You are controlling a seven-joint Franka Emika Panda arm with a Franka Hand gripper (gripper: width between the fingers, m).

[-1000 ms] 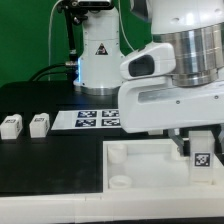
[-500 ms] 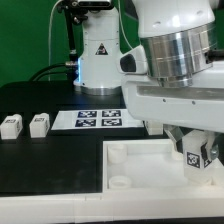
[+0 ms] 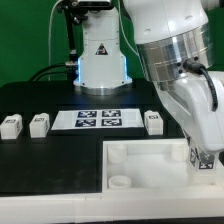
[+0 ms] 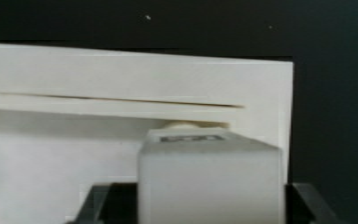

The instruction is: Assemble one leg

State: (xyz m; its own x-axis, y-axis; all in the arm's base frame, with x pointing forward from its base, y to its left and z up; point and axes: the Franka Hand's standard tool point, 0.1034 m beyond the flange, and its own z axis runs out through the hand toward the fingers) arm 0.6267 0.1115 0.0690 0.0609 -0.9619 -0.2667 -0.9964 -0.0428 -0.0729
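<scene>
My gripper (image 3: 203, 160) is shut on a leg (image 3: 203, 156), a small white block with a black-and-white tag. It holds the leg upright at the near right corner of the large white panel (image 3: 140, 165) on the exterior view's right. The arm leans over from above. In the wrist view the leg (image 4: 211, 165) fills the space between the two dark fingers (image 4: 105, 203), with its end against the panel (image 4: 123, 110) near a corner socket. Whether the leg is seated in the socket is hidden.
Two loose legs (image 3: 11, 125) (image 3: 39, 124) lie on the black table at the exterior view's left. A third leg (image 3: 153, 122) lies just right of the marker board (image 3: 98, 118). The robot base (image 3: 98, 60) stands behind. A round socket (image 3: 120, 182) shows at the panel's near left corner.
The wrist has turned and tilted, with the arm swinging toward the exterior view's right and uncovering the third loose leg. The held leg stays at the panel's corner, slightly lower.
</scene>
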